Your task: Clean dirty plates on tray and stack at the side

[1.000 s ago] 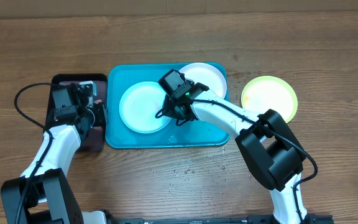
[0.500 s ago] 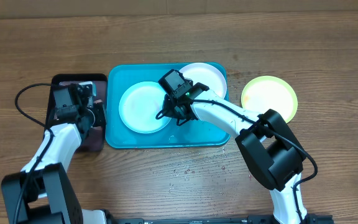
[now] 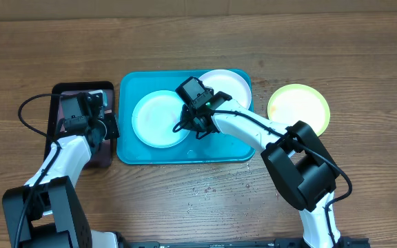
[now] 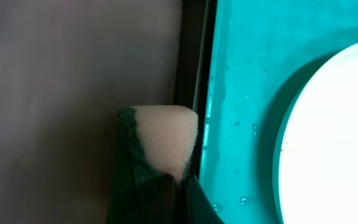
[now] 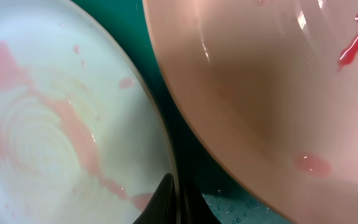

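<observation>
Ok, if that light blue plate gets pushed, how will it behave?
Probably slides easily: the light blue plate lies on a tray beaded with water droplets. Likely slippery to pinch too, given the wet reddish smear across it. It looks like thin plastic, so probably light.

The overhead camera looks straight down on the whole table (image 3: 185, 41). The left wrist camera hangs close over the sponge (image 4: 163, 140) and teal tray (image 4: 241, 93) rim; the right wrist's sits closer yet. Both catch the light blue plate (image 4: 334, 143).
</observation>
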### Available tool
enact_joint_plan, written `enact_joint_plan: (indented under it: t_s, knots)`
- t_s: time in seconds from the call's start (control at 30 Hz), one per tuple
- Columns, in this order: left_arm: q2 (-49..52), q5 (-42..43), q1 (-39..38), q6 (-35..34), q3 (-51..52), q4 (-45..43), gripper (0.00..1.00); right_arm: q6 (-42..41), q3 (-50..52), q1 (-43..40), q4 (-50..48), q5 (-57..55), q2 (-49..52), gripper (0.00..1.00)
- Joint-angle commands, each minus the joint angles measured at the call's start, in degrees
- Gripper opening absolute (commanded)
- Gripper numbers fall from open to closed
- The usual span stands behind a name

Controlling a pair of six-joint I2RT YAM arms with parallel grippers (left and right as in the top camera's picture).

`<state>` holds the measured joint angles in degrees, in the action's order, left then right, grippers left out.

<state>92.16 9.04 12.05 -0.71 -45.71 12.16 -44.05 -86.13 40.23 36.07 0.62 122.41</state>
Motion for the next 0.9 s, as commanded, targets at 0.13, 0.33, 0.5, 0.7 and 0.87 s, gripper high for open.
enact_joint_plan:
  t_s: [0.13, 0.33, 0.5, 0.7, 0.87]
  knots:
    - [-4.31, -2.64, 0.31, -1.44, -1.33, 0.79, 0.04, 1.05, 0.57, 0.26, 0.63, -0.59, 0.85, 0.04]
    - [-7.69, -7.65, 0.31, -2.03, -1.36, 3.02, 0.28, 1.05, 0.57, 0.26, 0.63, -0.59, 0.85, 0.04]
    - [-7.52, -9.64, 0.37, -4.72, -1.36, 4.33, 0.29, 1.07, 0.57, 0.26, 0.66, -0.59, 0.85, 0.04]
    - [-7.23, -11.87, 1.22, -8.94, -1.33, 4.5, 0.31, 1.05, 0.57, 0.26, 0.66, -0.57, 0.85, 0.04]
    - [-5.53, -12.04, 2.43, -9.2, -1.31, 4.59, 0.32, 1.05, 0.57, 0.26, 0.66, -0.59, 0.85, 0.04]
